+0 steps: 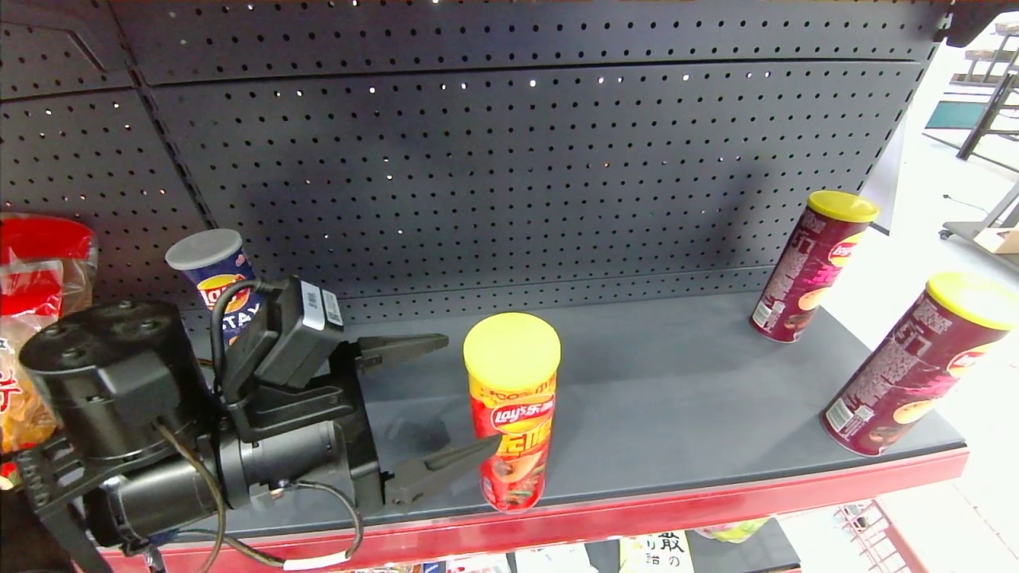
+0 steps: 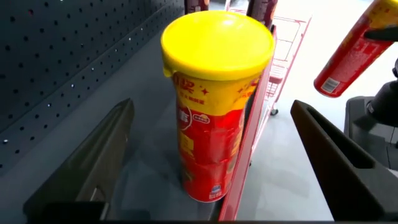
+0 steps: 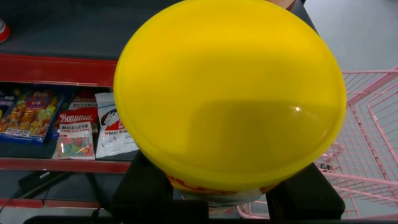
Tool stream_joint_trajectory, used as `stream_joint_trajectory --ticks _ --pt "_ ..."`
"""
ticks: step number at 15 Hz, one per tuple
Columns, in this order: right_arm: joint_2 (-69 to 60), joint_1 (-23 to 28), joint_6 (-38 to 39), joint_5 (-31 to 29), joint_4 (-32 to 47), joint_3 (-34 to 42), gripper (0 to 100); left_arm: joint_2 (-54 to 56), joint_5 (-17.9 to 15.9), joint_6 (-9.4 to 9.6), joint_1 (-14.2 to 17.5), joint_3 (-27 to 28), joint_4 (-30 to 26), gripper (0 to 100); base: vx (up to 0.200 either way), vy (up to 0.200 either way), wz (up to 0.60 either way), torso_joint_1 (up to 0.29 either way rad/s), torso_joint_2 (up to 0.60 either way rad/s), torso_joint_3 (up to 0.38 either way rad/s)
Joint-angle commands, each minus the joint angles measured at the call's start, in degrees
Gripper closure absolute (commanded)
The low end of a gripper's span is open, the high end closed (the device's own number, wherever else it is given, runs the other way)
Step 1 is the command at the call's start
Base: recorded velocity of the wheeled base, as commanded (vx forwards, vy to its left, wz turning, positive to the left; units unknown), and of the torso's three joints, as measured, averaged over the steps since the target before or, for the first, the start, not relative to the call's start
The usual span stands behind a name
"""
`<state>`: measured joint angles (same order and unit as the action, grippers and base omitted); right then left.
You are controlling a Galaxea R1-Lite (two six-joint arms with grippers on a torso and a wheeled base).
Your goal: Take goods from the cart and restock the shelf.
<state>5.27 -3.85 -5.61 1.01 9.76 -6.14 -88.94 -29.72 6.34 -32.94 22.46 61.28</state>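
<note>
**Desk:** What did the head view carry?

**Photographer:** The left hand (image 1: 470, 395) lay over the grey shelf (image 1: 677, 398), jaws spread wide and gripping nothing. A red can (image 1: 513, 414) with a yellow lid stood upright near the shelf's front edge, just past the fingertips. Whether the nearer finger touched it, I couldn't tell. A blue can (image 1: 215, 270) stood behind the arm, against the pegboard (image 1: 509, 159). Two maroon cans (image 1: 812, 267) stood at the shelf's right end, one at the back and one at the front corner. Snack bags (image 1: 32, 318) sat at far left.

**Desk:** And the left wrist view?

**Photographer:** The red can (image 2: 211, 106) stood between the two fingers (image 2: 93, 168), clear of both. A tilted can (image 2: 348, 56) hung beyond the shelf's front edge, with something dark across its upper end. The pink cart (image 2: 286, 37) stood behind.

**Desk:** The right wrist view?

**Photographer:** The right hand (image 3: 224, 199) was clamped on a gripped can (image 3: 230, 93), its yellow lid facing the camera. Packets (image 3: 74, 124) lay on a lower shelf, and the cart (image 3: 373, 124) stood alongside.
</note>
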Motion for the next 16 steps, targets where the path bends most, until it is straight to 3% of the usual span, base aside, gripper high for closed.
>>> stream_joint_trajectory --ticks 1,9,11,12,14,15,16 --pt "0.1 0.0 0.0 0.0 0.0 0.0 100 2.4 0.0 -0.01 0.1 -0.5 0.0 0 0.0 0.0 0.0 0.0 0.0 0.0" --pt "0.2 0.2 0.0 0.0 0.0 0.0 100 9.2 0.2 -1.68 1.0 0.1 -3.5 0 0.0 0.0 0.0 0.0 0.0 0.0" --pt "0.1 0.1 -0.1 0.0 0.0 0.0 100 10.6 3.0 -2.56 1.6 1.9 -5.3 0 0.0 0.0 0.0 0.0 0.0 0.0" --pt "0.1 0.2 -0.1 0.0 0.0 0.0 100 11.8 10.2 -2.82 1.5 4.3 -7.2 0 0.0 0.0 0.0 0.0 0.0 0.0" --pt "0.1 0.1 -0.1 0.0 0.0 0.0 100 13.3 14.3 -3.26 1.4 7.8 -9.8 0 0.0 0.0 0.0 0.0 0.0 0.0" --pt "0.1 0.1 -0.3 0.1 0.0 -0.1 100 15.7 15.4 -4.14 1.4 11.6 -14.2 0 0.0 0.0 0.0 0.0 0.0 0.0" --pt "0.1 0.0 -0.8 0.4 0.1 -0.5 100 19.4 15.7 -4.14 1.4 14.8 -22.6 0 0.0 0.0 0.0 0.0 0.0 0.0"
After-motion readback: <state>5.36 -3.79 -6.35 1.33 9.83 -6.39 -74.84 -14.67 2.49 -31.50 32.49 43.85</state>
